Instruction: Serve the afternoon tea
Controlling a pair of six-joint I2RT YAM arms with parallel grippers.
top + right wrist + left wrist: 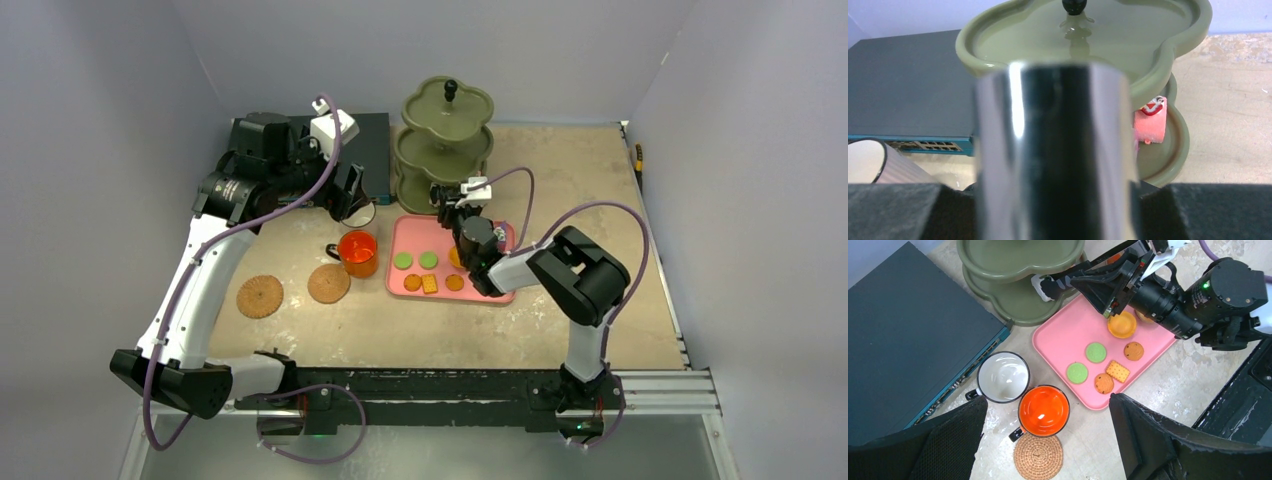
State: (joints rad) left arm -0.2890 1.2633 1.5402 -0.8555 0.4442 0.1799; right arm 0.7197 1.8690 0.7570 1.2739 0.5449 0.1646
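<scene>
The olive-green three-tier stand [447,140] stands at the back; a tiny pink cake [1150,125] sits on its bottom tier. Green biscuits [1095,352] and an orange round biscuit [1121,324] lie on a pink tray [500,290]. The white mug [1003,376] and orange mug [1044,410] stand side by side left of the tray. One cork coaster [1038,457] touches the orange mug; the other [260,296] lies further left. My left gripper [1045,402] is open above the mugs. My right gripper [1055,200] is shut on a shiny metal tool [1055,150] in front of the stand.
A flat dark-blue box [908,325] lies left of the stand, next to the white mug. Brown cookies [1133,350] and a square cracker [1117,371] also lie on the tray. Grey walls close in the table on three sides.
</scene>
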